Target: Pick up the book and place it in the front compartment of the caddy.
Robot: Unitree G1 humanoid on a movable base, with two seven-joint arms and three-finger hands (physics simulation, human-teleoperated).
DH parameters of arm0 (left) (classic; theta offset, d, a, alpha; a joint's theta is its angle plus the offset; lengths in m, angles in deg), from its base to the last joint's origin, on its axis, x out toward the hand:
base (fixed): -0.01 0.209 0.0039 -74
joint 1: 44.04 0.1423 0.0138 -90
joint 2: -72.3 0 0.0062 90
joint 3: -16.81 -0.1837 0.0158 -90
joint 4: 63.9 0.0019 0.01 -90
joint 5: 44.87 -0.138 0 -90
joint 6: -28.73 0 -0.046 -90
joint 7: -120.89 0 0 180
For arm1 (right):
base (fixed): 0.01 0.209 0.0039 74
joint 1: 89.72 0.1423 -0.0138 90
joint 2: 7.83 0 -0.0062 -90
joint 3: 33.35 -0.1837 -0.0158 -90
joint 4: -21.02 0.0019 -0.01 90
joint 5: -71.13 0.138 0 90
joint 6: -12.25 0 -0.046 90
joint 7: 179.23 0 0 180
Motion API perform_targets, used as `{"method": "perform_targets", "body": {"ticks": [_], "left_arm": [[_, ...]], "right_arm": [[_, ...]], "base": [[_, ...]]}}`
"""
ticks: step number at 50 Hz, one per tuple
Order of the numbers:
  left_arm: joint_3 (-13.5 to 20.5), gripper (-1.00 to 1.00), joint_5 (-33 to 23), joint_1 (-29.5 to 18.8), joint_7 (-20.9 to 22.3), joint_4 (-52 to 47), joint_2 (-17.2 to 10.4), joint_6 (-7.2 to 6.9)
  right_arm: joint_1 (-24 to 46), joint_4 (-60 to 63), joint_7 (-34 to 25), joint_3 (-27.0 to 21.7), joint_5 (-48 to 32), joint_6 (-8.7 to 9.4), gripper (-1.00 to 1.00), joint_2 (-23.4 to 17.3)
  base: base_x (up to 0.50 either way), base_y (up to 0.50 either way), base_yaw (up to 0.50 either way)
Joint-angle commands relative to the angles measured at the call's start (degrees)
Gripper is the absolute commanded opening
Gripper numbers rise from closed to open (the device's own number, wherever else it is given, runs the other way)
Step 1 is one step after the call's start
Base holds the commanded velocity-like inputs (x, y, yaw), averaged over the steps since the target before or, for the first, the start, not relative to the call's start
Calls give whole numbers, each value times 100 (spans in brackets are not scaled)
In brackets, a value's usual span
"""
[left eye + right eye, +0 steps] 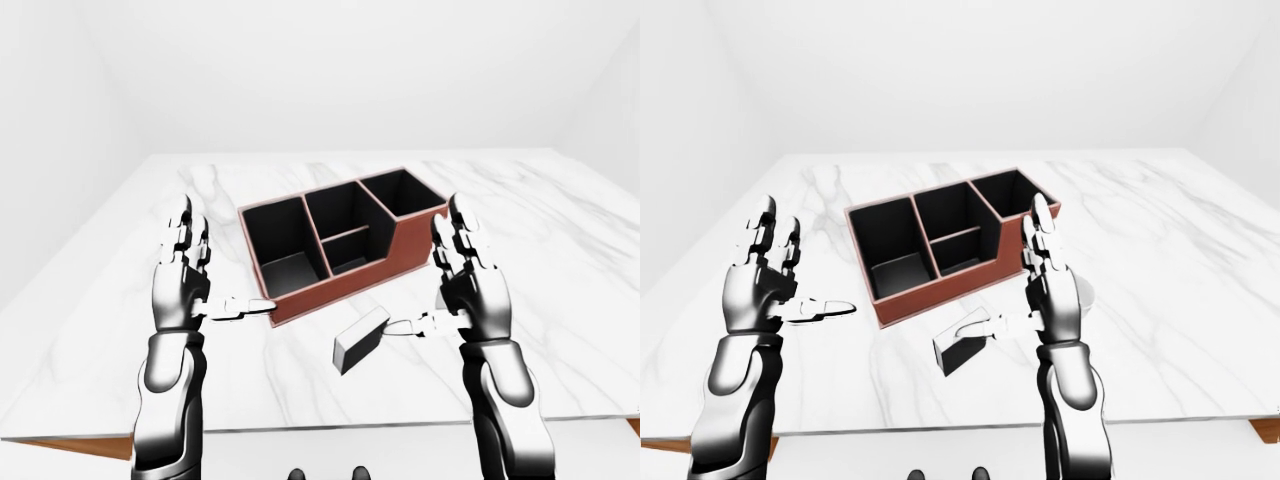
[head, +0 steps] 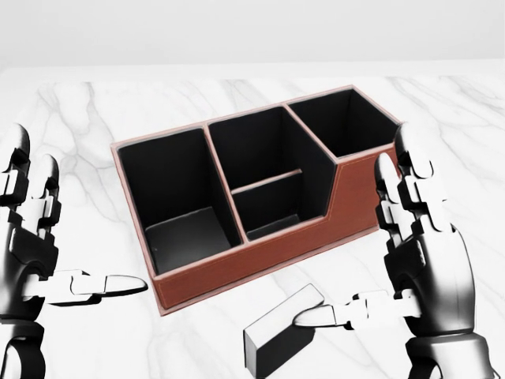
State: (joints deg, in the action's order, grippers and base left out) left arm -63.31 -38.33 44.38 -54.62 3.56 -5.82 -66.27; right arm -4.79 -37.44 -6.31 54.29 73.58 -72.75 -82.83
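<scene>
Right hand point(image 2: 422, 260), open and empty, thumb above the book point(image 2: 280, 332) lying slantwise just left; nearer than left hand point(image 2: 35, 253).

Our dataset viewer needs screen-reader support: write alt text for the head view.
A brown caddy with four black compartments sits on a white marble table, a small black book lying below it. The open right hand has a finger over the book; the open left hand hovers at left.
</scene>
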Motion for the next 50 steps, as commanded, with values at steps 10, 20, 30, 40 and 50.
{"method": "perform_targets", "body": {"ticks": [10,20,30,40,50], "left_arm": [[4,100,12,-46,2,-5,-1,0],[9,100,25,-59,-5,6,-8,0],[19,100,34,-54,3,-16,-13,0],[33,100,46,-61,11,-9,-20,0],[56,100,67,-65,0,-144,-30,0]], "right_arm": [[38,-51,10,-7,-34,0,100,-19],[39,-31,25,42,-106,0,100,-1],[-15,64,-63,49,28,0,100,6],[-3,33,-14,130,-140,0,100,-5],[1,127,-17,145,-230,0,100,-17]], "base": [[50,0,0],[5,0,0],[3,0,0],[14,0,0],[0,0,0]]}}
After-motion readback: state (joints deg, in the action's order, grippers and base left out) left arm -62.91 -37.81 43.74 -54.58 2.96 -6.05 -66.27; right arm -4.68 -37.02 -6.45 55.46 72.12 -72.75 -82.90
